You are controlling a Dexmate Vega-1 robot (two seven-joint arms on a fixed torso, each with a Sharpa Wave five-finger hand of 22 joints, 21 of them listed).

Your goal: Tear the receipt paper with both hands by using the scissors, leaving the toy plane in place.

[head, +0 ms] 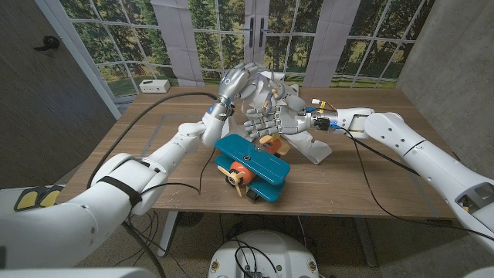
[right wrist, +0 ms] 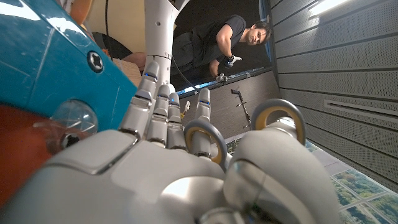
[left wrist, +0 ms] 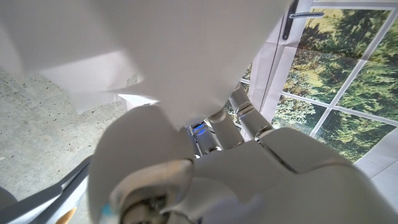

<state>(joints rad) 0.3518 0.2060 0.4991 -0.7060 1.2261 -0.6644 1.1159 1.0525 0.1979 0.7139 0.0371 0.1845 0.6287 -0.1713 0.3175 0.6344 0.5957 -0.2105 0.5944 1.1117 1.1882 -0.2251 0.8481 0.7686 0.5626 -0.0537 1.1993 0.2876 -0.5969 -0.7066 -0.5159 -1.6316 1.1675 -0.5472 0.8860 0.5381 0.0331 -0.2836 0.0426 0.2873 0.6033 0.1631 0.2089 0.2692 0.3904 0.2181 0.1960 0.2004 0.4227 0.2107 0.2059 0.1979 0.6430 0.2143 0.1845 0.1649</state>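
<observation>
Head view: left hand [head: 235, 79] lifted at 12 o'clock of the wooden tabletop [head: 363, 174], gripping crumpled white receipt paper [head: 272, 93]; teal-winged wooden toy plane [head: 251, 165] sits at centre. Right hand [head: 266, 121] at the paper's 6 o'clock, fingers through grey-and-yellow scissors [right wrist: 249, 134] handle loops, visible in the right wrist view. Left wrist view shows the paper close up.

In front of my hands the toy plane [head: 252, 169] stands near the front edge of the counter [head: 370, 181] and blocks the middle. The crumpled receipt paper [head: 297, 116] fills the space behind it. To both sides of the plane I see bare counter where a hand can pass.
</observation>
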